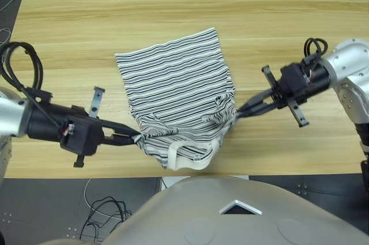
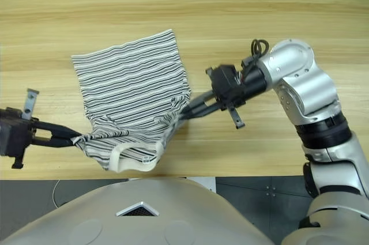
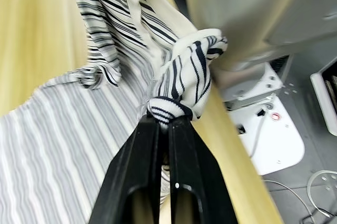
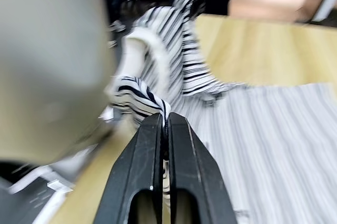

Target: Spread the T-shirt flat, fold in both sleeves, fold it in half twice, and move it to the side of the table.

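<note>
Black-and-white striped cotton T-shirt (image 1: 173, 83) lies partly folded on the light wooden table (image 1: 173, 3), w/ its white ribbed collar (image 1: 190, 157) close to the table's front edge. Left gripper (image 1: 137, 137) is pinched tight on a bunched wad of fabric at the shirt's near-left corner. Right gripper (image 1: 235, 113) is likewise clamped narrow on cloth at the near-right corner. Both near corners are puckered.

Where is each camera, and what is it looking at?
Left eye: on the head, looking down at the shirt on the table; left arm and right arm show.
Right eye: beside it, same scene.
Left wrist: on left arm, facing its shut jaws pinching the shirt.
Right wrist: on right arm, facing its shut jaws pinching the shirt.
</note>
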